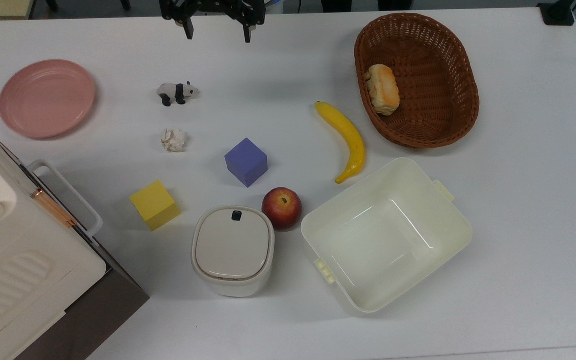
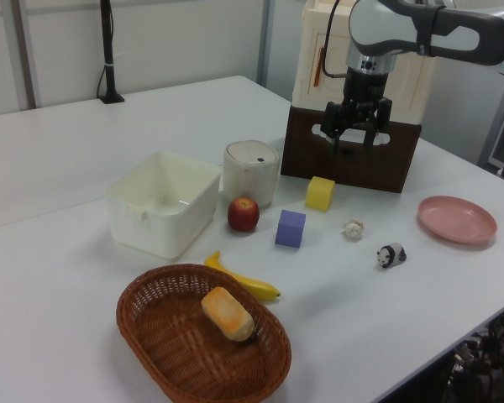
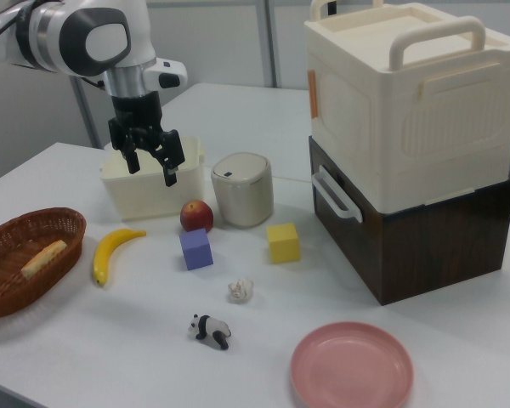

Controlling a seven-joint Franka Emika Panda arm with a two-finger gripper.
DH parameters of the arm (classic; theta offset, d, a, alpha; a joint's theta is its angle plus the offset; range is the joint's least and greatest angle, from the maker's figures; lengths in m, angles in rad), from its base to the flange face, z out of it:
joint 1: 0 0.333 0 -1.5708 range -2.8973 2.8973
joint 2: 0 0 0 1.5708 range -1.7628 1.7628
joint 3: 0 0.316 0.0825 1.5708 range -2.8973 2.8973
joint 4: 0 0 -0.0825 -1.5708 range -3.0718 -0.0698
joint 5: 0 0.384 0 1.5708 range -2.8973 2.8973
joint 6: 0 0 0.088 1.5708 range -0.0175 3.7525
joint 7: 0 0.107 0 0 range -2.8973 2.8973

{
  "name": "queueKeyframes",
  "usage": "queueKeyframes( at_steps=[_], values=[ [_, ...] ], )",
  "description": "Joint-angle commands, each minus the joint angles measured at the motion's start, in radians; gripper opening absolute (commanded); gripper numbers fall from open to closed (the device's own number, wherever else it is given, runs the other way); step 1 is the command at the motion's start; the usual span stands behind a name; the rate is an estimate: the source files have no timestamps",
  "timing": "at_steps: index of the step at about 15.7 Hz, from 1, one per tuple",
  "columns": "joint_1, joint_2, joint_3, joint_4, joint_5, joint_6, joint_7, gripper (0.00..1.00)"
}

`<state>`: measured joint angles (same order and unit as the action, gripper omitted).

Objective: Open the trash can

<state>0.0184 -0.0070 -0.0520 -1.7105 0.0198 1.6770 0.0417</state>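
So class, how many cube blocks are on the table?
2. The purple cube sits mid-table beside the apple; the yellow cube sits near the trash can.

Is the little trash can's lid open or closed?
Closed. The trash can has its beige lid lying flat on the rim, and the gripper is far away.

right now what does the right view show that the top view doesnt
Right view: the arm with its white links above the gripper, the bin from the side, and the cream box stacked on the brown crate.
Top view: the lid from straight above with its black button, and the tub with its bare inside.
Both: the open gripper hanging well apart from the bin, the lid shut, the apple beside the bin.
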Motion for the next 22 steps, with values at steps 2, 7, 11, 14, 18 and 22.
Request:
queueKeyframes(
  at_steps=[2,7,11,14,18,22],
  values=[
    [0.0,-0.01,-0.002,-0.006,0.0,-0.023,-0.014,1.0],
    [0.002,0.035,-0.003,0.025,-0.009,-0.019,-0.017,1.0],
    [0.0,0.047,-0.006,0.043,-0.006,-0.025,-0.022,1.0],
    [-0.002,0.044,-0.003,0.039,-0.006,-0.023,-0.022,1.0],
    [-0.002,0.042,-0.002,0.035,-0.008,-0.019,-0.019,1.0],
    [-0.002,0.045,-0.002,0.035,-0.014,-0.019,-0.014,0.99]
  ],
)
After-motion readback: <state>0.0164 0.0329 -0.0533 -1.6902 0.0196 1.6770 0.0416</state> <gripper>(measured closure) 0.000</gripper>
